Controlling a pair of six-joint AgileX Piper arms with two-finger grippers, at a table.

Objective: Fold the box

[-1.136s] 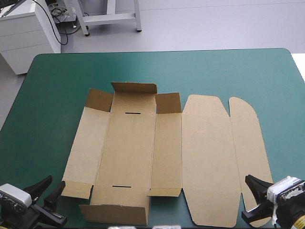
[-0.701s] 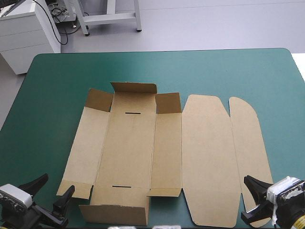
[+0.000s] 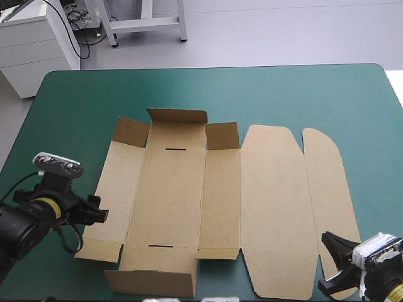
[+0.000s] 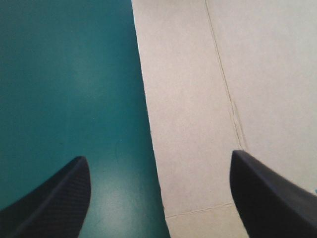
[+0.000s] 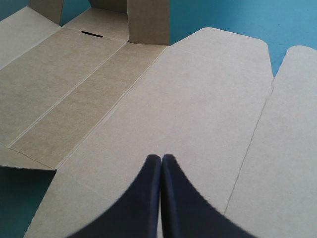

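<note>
Surface (image 3: 296,94): teal-green cover. Box (image 3: 220,201) lies on it at centre as a flat brown sheet, no wall raised yet. Far end flaps (image 3: 176,116) stand partly up; lid panels lie flat on the right.

L tool (image 3: 94,209): wide open, holds nothing. It sits at the outer edge of the left wall panel (image 3: 116,189), one black finger over the cover and the other over the board. Contact w/ board: cannot tell.

R tool (image 5: 161,157): fingers pressed together to a point, holds nothing. It hangs over the near end of the lid panel (image 3: 277,207), at the near right.

Step in hand (est.): step 1, reach for the left wall panel, prior to lift.

Next move req. (est.):
1. Get one finger under the panel edge, then pinch the board.
2. Swing the panel up about its crease, toward the base.
3. Keep the sheet from sliding right; R tool could press down as a hold-down.
</note>
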